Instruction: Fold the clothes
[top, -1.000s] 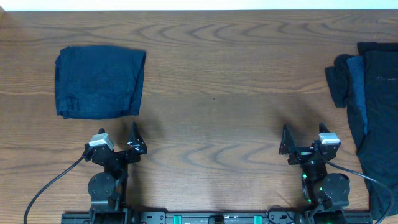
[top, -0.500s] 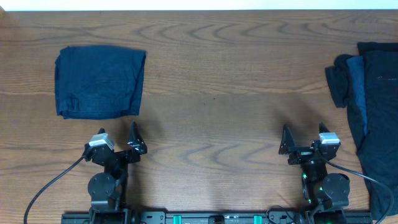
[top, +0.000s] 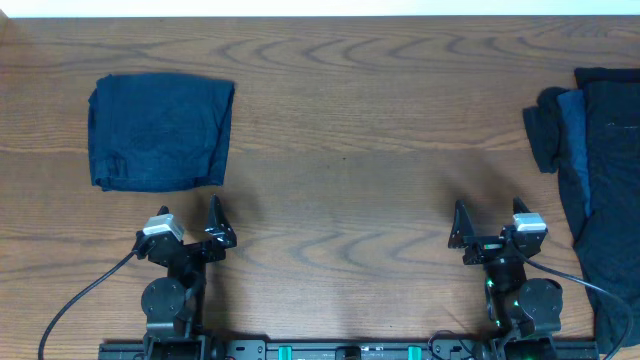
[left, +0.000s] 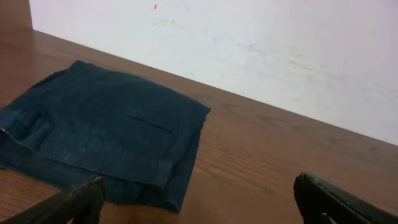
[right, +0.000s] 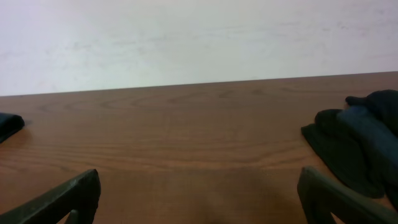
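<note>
Both your left gripper and right gripper stay open, empty, unmoved; the rumpled navy cloth heap at their right waits unfolded.

folded garment: navy blue, plain | heap of clothes: black with one slate-blue piece, plain | table: mid-brown wood, wavy darker grain | wall: white, faint grey smudges, tiny red speck
</note>
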